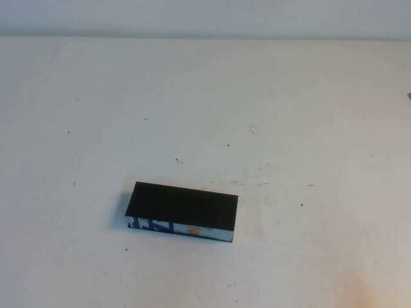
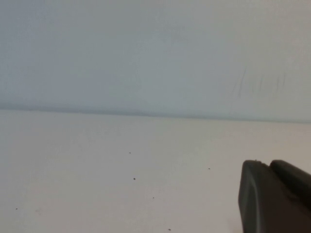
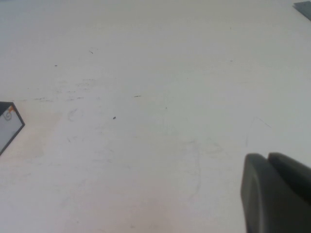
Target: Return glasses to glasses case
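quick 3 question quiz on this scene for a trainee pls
1. True or false: the glasses are in view next to the glasses case.
2. Which face of the case carries the blue and orange print? A) the side facing the robot B) the top C) the far side
3. Fill in: the left claw and right claw each hang over the bare table, seen only in their wrist views, outside the ___ view.

Key: 1 false, no glasses show; 2 A; 3 high.

The case [image 1: 183, 208], a black rectangular box with a white side strip printed in blue and orange, was laid flat on the desk [image 1: 289, 115], slightly skewed.
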Motion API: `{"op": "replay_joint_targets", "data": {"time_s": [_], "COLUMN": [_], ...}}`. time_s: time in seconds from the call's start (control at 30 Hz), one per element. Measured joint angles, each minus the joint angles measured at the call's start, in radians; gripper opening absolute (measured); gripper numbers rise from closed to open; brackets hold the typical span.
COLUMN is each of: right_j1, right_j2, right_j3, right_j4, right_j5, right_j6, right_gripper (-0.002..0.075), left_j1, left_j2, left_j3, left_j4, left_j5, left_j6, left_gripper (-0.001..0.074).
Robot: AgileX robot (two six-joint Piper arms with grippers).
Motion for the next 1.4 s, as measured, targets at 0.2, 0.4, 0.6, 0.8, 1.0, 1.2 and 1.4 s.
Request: {"op": "replay_joint_targets", "data": {"time_s": [0.2, 0.4, 0.6, 0.8, 1.0, 1.2, 1.4], "right_j1": [0.0, 0.0, 0.0, 0.0, 0.0, 0.0, 0.0], "right_j2": [0.0, 0.0, 0.0, 0.0, 0.0, 0.0, 0.0], "right_j3": [0.0, 0.0, 0.0, 0.0, 0.0, 0.0, 0.0], "right_j4": [0.0, 0.0, 0.0, 0.0, 0.0, 0.0, 0.0], "right_j5": [0.001, 0.001, 0.001, 0.001, 0.001, 0.001, 0.001], "right_j6": [0.0, 0.0, -0.001, -0.001, -0.001, -0.001, -0.001], "right_gripper": [-0.0011, -0.0011, -0.0011, -0.0011, -0.0011, -0.0011, -0.0011], "left_j1": [0.0, 0.0, 0.0, 0.051, 0.115, 0.189, 0.198], "left_j2": [0.0, 0.0, 0.002, 0.004, -0.017, -0.019, -0.019], "left_j3": [0.0, 0.0, 0.0, 0.0, 0.002, 0.002, 0.0], "left_j4": [0.0, 0.0, 0.178, 1.126, 1.398, 1.447, 1.451], "left_j5": [0.0, -0.007, -0.062, -0.031, 0.294, 0.461, 0.467], "left_j6": [0.0, 0.0, -0.108, -0.88, -1.153, -1.232, -1.251], "left_gripper": [-0.0001, -0.0001, -0.0001, -0.0001, -0.0001, -0.0001, -0.0001]}}
